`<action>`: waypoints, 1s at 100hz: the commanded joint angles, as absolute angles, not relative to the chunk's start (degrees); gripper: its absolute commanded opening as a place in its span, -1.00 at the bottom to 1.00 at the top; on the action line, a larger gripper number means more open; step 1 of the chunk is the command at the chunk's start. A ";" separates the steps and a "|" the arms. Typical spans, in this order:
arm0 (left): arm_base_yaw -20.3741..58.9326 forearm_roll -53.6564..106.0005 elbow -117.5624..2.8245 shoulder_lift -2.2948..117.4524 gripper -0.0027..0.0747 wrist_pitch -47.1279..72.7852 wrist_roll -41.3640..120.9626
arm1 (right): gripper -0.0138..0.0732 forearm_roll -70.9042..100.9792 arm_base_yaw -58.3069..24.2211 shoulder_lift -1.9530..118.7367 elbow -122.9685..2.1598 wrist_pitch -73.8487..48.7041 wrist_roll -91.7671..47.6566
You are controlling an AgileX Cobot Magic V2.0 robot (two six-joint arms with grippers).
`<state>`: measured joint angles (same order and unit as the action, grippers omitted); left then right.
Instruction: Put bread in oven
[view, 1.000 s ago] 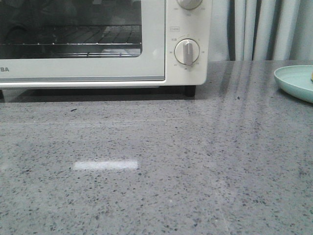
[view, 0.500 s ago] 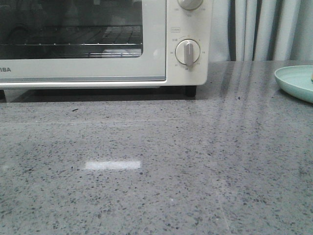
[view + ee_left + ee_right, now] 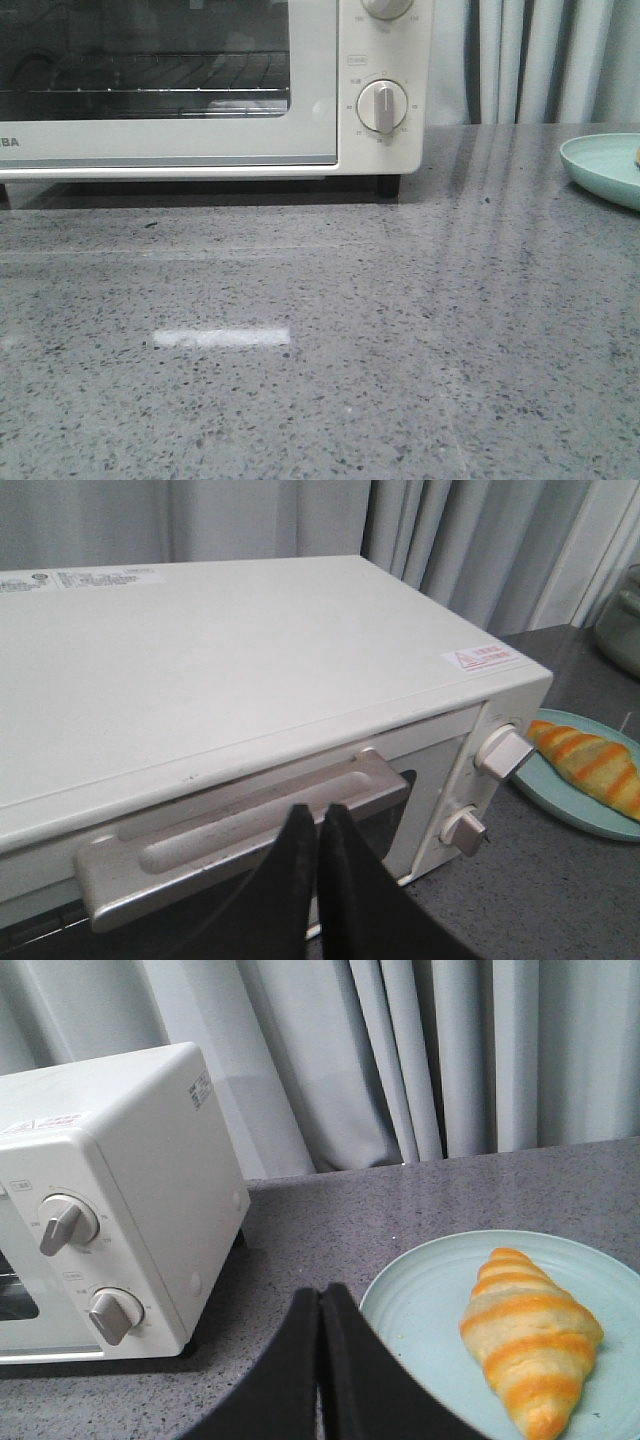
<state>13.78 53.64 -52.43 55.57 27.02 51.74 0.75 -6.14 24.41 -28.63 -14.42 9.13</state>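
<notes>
- Front view: the oven (image 3: 210,90) stands at the back left of the bench (image 3: 330,350), door shut, wire rack (image 3: 150,90) visible through the glass. A pale green plate (image 3: 605,165) sits at the far right edge. Neither arm appears in this view.
- Right wrist view: the right gripper (image 3: 320,1360) is closed, its two dark fingers pressed together with nothing between them. The bread (image 3: 530,1335) lies on the plate (image 3: 430,1300), just beyond and to one side of the fingertips, not touched.
- Long axis of the bread: it runs obliquely across the plate, one tapered end toward the gripper and the other toward the curtain (image 3: 450,1060), so a grasp across the wide middle would call for the fingers to part and straddle it crosswise.
- Left wrist view: the left gripper (image 3: 320,880) is likewise closed and empty, poised directly before the door handle (image 3: 240,835); whether it touches the handle cannot be told. The bread (image 3: 590,765) is seen well off beyond the dials (image 3: 500,752).
- Nearer arm: judged from these views, the right arm is nearer the bread and the left arm nearer the door; the door must open before the bread can go in.
- Surface: grey speckled stone, polished enough to reflect a light strip; level and hard.
- Room: grey pleated curtains close behind the bench; a glass vessel (image 3: 622,630) stands partly in view at the left wrist picture's edge.
</notes>
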 commanded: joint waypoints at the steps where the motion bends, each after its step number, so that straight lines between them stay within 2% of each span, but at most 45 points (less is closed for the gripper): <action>1: 15.57 54.72 -54.59 56.73 -0.99 20.24 51.92 | -0.84 0.00 -6.19 24.85 -30.70 -10.55 8.98; 15: 16.12 54.72 -54.82 59.18 -0.99 17.14 51.92 | -0.84 0.00 -6.19 24.95 -30.70 -11.27 8.98; 62: 16.12 44.71 -54.82 61.99 -0.99 17.28 51.92 | -0.84 0.00 -6.19 25.02 -30.70 -12.17 8.98; 100: 16.12 46.64 -54.70 62.98 -0.99 13.06 51.70 | -0.84 0.00 -6.19 25.02 -30.70 -12.17 8.98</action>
